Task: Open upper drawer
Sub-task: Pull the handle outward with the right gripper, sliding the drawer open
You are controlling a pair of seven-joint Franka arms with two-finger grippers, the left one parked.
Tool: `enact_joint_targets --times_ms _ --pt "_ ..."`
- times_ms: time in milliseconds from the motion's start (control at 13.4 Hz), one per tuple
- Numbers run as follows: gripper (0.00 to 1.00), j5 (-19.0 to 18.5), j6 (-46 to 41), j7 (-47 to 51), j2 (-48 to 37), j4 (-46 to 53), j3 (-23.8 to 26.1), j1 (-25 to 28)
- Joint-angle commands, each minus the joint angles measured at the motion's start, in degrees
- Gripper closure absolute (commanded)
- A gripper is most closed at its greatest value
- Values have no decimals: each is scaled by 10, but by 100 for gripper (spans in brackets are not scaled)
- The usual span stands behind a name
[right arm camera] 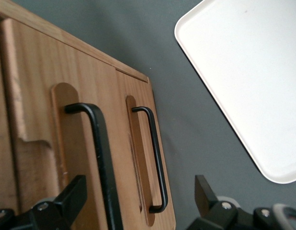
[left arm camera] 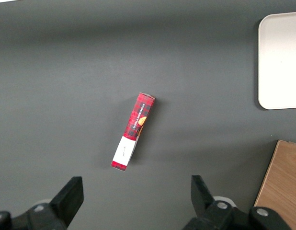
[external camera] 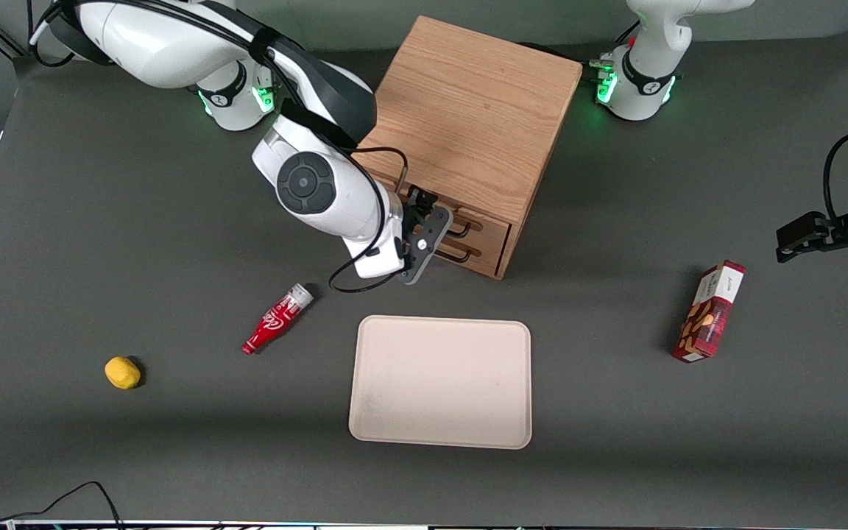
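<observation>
The oak cabinet [external camera: 468,110] stands at the table's middle, its two drawers facing the front camera. The upper drawer [external camera: 484,218] looks closed, with its black wire handle [external camera: 461,229] above the lower drawer's handle [external camera: 459,255]. My right gripper [external camera: 435,234] is open and empty, just in front of the drawer fronts above handle height. In the right wrist view the upper drawer [right arm camera: 33,96] and its thick-looking handle [right arm camera: 101,153] lie close to the gripper [right arm camera: 138,194]. Both that handle and the lower handle [right arm camera: 156,153] show between my spread fingers [right arm camera: 74,196]. Neither is touched.
A cream tray [external camera: 440,381] lies nearer the front camera than the cabinet; it also shows in the right wrist view [right arm camera: 253,72]. A red bottle [external camera: 277,318] and a yellow lump [external camera: 123,372] lie toward the working arm's end. A red box [external camera: 709,311] lies toward the parked arm's end.
</observation>
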Motion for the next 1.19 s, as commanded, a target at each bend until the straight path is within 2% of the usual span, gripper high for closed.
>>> enact_joint_targets --times_ms 0,521,1117 --pt "0 -32 15 -10 14 -5 5 -4" --pt "0 -80 18 -56 29 32 -21 -14" --pt "0 -90 18 -116 57 112 -84 -13"
